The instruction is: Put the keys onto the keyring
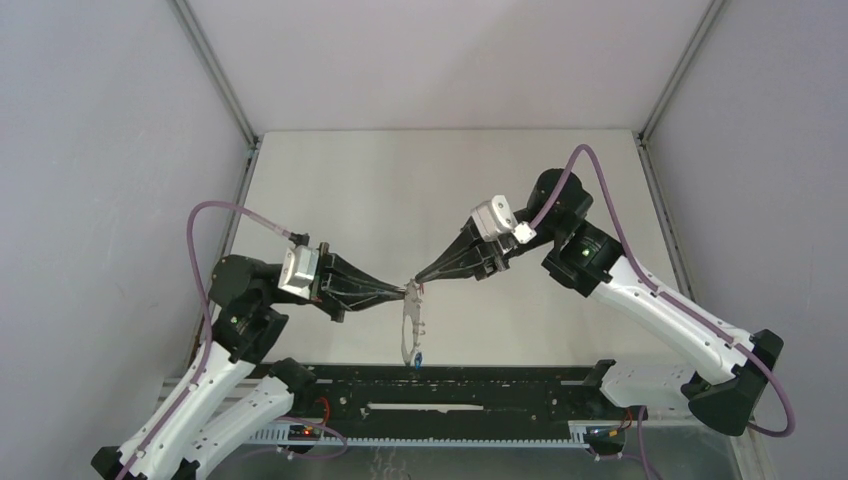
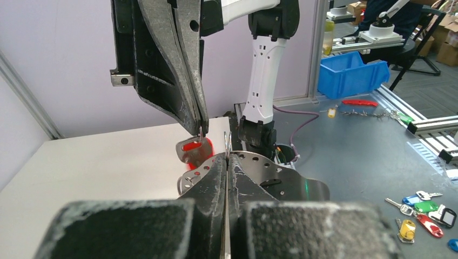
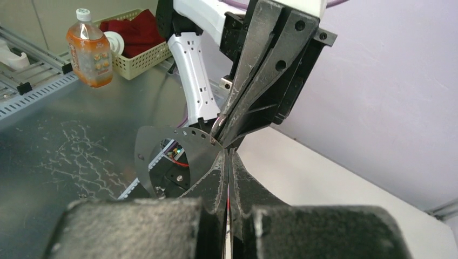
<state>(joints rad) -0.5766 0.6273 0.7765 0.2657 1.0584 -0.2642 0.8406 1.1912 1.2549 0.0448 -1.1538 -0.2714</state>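
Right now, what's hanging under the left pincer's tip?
The keyring hangs down from the shut left pincer, a blue key at its low end. The red key is pinched in the right pincer beside it. The part of the ring between the fingers is covered.

Robotics lab, aluminium rails (image 2: pixel 432 125), blue parts bin (image 2: pixel 351 75)

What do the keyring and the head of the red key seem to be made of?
The keyring: most likely thin sheet metal, grey with a dull satin sheen. It shows small punched holes along its rim and a sharp, thin edge.
The red key, its head: probably plastic, saturated red and slightly glossy. The picture is blurred there, so painted metal cannot be ruled out.
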